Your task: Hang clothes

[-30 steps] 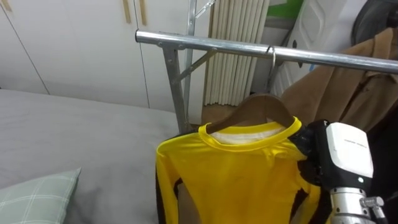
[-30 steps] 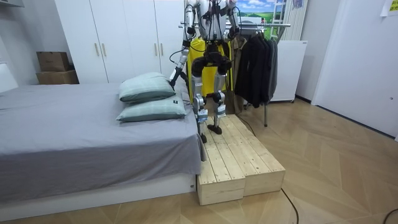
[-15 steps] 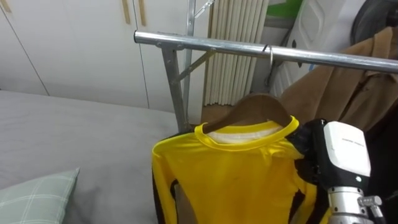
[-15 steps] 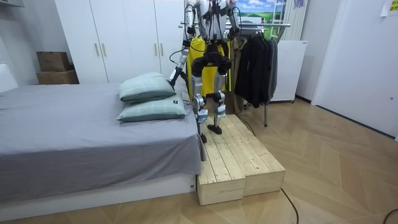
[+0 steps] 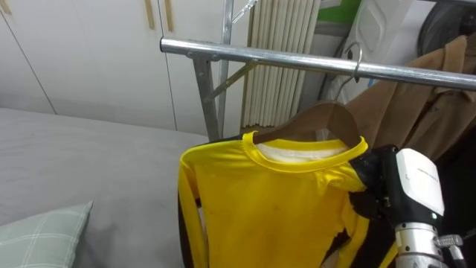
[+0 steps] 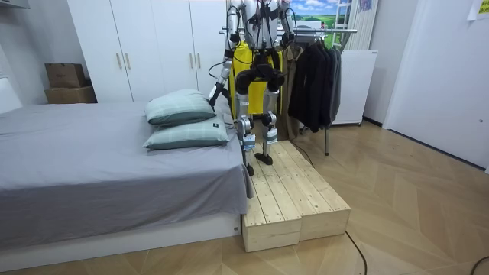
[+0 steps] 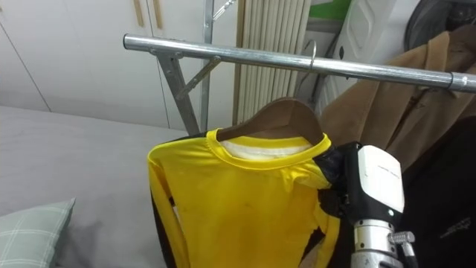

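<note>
Right robot hand (image 5: 413,192) behind shoulder of yellow shirt (image 5: 260,212), we cannot tell its grip | hanger hook (image 5: 356,61) on rail (image 5: 245,53), likely steadying it.

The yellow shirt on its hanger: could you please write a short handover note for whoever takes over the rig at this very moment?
Right hand: against the yellow shirt at the shoulder on the robot's right; the cloth hides its grip.
Left hand: low at the robot's side in the room view, too small to read.
Things: the shirt is on the wooden hanger, and the hook sits over the metal rail, next to a brown coat.
Done: the shirt appears to be hung.
Left: probably take the right hand away and check that the shirt hangs straight.
</note>
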You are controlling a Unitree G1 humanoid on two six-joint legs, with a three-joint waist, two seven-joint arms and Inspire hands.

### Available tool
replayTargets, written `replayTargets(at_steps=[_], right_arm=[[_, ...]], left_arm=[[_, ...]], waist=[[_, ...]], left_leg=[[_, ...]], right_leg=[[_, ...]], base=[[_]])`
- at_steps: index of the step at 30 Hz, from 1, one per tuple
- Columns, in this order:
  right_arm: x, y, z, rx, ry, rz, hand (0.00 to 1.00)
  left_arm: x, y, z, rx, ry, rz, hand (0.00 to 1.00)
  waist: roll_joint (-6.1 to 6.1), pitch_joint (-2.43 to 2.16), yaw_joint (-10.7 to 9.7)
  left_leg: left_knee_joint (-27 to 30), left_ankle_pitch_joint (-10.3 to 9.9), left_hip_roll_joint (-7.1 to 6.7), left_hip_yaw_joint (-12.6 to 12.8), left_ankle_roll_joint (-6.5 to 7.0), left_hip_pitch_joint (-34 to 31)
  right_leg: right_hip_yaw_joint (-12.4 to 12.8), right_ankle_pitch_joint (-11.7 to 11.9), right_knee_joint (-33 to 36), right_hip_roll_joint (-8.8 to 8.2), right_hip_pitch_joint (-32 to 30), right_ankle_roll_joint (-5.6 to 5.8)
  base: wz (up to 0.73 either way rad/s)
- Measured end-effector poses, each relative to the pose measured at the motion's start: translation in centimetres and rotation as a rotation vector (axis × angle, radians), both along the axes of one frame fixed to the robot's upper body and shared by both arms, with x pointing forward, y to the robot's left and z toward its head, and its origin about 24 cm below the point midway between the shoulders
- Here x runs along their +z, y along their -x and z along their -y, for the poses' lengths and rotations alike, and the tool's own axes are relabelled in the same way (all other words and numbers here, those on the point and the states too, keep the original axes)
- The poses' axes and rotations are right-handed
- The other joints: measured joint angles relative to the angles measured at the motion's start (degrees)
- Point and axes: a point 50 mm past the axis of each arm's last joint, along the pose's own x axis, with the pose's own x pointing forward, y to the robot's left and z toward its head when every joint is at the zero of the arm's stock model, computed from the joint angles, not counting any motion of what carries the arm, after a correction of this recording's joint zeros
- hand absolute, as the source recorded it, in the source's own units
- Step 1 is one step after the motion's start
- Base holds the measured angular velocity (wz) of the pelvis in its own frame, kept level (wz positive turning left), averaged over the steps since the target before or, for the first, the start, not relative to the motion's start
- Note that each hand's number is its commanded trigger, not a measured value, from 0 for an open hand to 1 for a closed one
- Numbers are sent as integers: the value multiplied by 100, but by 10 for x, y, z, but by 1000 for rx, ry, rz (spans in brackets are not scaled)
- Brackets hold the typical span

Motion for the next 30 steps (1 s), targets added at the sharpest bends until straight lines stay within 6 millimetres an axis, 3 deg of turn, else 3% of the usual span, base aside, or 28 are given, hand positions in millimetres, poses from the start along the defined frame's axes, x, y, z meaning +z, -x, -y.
replayTargets(at_steps=[14, 23, 30], right_arm=[[1, -1, 3, 9, 13, -14, 100], [1, -3, 15, -10, -112, -48, 100], [0, -13, 16, -10, -114, -101, 100]], left_arm=[[0, 0, 0, -2, -3, 8, 0], [1, 2, -2, 11, -6, 21, 0], [2, 3, -4, 30, -13, 35, 0]], waist=[[-8, -1, 36], [-20, 4, 46], [-132, 12, 50]], left_leg=[[0, 2, -2, -15, -3, -21], [-2, 2, -4, -25, -2, -2], [-2, 3, -3, -61, -3, -5]], right_leg=[[3, -2, 12, 13, 9, -2], [8, -4, 7, 11, 0, 1], [11, -12, 42, 9, -3, -22]], base=[[0], [0], [0]])
